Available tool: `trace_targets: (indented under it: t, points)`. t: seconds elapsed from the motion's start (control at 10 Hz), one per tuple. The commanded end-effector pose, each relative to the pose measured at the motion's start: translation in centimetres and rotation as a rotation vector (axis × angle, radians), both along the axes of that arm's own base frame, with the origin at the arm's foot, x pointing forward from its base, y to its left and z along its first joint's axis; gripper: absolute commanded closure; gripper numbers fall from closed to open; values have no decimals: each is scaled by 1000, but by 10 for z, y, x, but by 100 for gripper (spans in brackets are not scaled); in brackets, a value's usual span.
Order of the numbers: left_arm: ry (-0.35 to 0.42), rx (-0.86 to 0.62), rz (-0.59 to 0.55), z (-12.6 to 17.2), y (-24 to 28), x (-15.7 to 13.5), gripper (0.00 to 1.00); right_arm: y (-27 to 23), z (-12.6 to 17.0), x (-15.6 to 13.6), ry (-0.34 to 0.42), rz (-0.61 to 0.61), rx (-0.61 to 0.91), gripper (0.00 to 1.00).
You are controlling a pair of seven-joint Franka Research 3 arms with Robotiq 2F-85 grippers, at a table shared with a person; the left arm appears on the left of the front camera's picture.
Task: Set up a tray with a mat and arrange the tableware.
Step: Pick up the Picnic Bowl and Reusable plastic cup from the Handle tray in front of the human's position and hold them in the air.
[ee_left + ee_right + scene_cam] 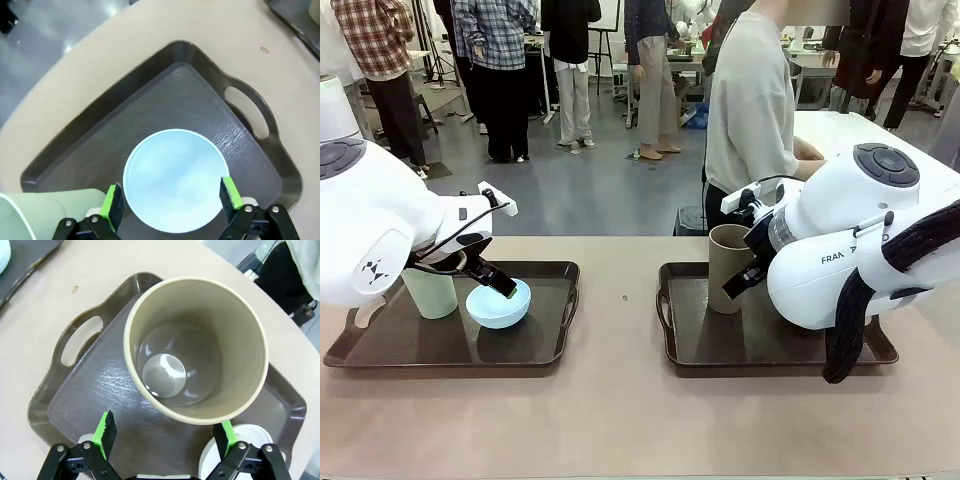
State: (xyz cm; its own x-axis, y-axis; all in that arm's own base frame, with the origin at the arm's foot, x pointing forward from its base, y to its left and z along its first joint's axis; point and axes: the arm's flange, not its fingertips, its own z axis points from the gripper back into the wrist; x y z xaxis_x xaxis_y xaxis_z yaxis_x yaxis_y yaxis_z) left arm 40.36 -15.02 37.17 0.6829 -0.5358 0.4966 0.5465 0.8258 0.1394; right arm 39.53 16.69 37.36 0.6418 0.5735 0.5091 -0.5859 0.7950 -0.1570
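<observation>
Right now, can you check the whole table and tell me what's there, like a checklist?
Surface: table with left tray and right tray, both dark.
Job's things: green cup and blue bowl on left tray; tan cup and white bowl on right tray.
Clutter: one dark speck on the table.
Claws: left claw open, pads either side of blue bowl; right claw open at tan cup.
Cables: black cable at left wrist; black hose on right arm.
Surroundings: person at far side; others standing farther back.
</observation>
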Motion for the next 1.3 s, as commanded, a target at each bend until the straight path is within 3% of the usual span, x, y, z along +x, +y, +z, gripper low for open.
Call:
trace_targets:
  t: [0.0, 1.2]
  points:
    - [0, 0, 0, 0, 0, 0, 0, 0, 0, 0, 0, 0, 0, 0]
    - [0, 0, 0, 0, 0, 0, 0, 0, 0, 0, 0, 0, 0, 0]
